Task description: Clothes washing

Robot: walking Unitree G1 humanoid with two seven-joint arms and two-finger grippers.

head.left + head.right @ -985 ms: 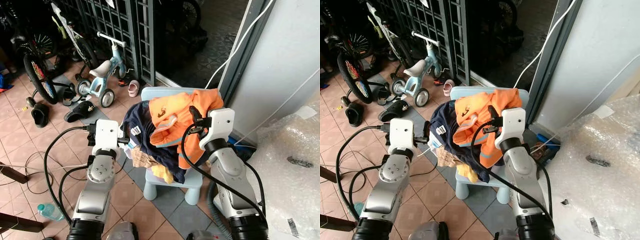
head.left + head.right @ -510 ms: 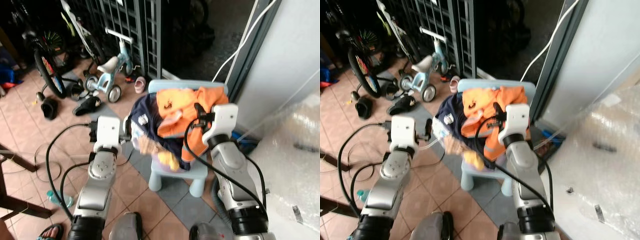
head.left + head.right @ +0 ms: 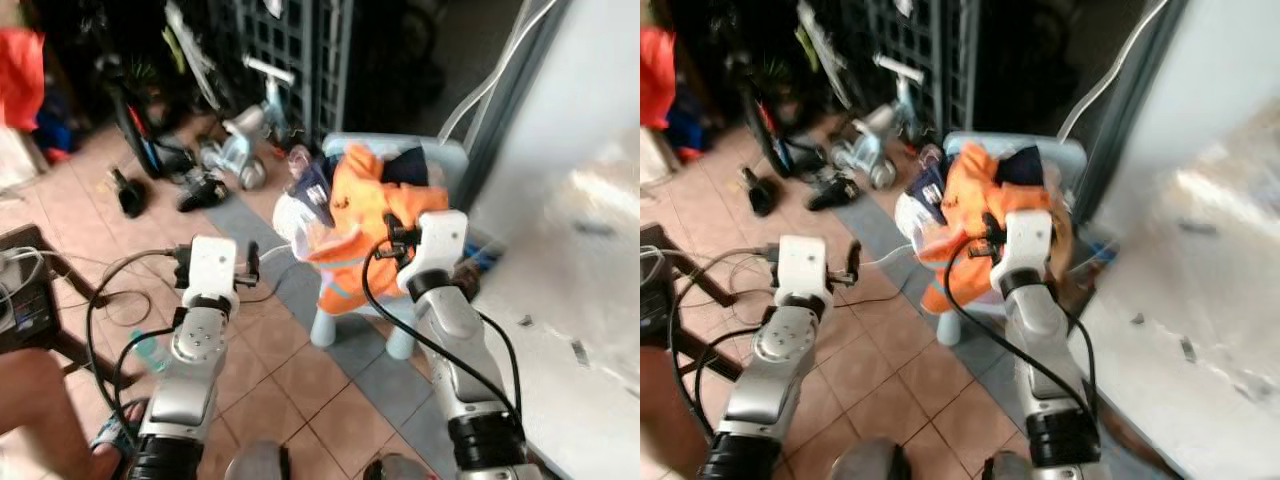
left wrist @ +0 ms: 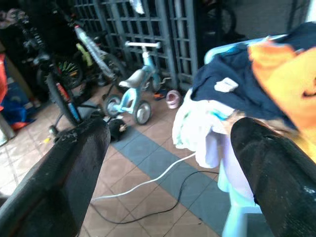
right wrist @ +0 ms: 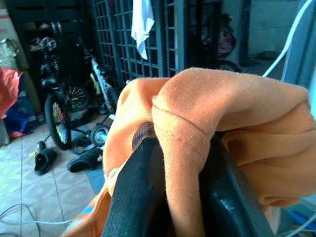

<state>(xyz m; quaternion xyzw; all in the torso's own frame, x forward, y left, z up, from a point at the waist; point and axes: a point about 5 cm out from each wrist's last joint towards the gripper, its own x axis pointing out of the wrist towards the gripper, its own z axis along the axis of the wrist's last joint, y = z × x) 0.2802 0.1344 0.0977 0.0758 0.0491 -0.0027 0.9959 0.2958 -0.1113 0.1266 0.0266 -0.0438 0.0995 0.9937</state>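
- Gripping the orange garment (image 5: 207, 118), your right tool (image 5: 173, 177) has both black fingers pinched on a fold of the cloth.
- You can see that garment draped over the pale blue chair (image 3: 395, 330), lying on a heap with a navy garment (image 4: 232, 94) and a white cloth (image 4: 197, 126).
- Your left tool (image 4: 168, 163) hangs over the tiled floor (image 3: 290, 370) beside the chair, fingers spread wide, touching nothing.
- Your head views are blurred; a small tricycle (image 4: 132, 94) stands by the dark gate (image 4: 163, 29).

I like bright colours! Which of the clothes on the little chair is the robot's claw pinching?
The orange shirt: the right claw pinches its fold; the navy and white clothes hang free.
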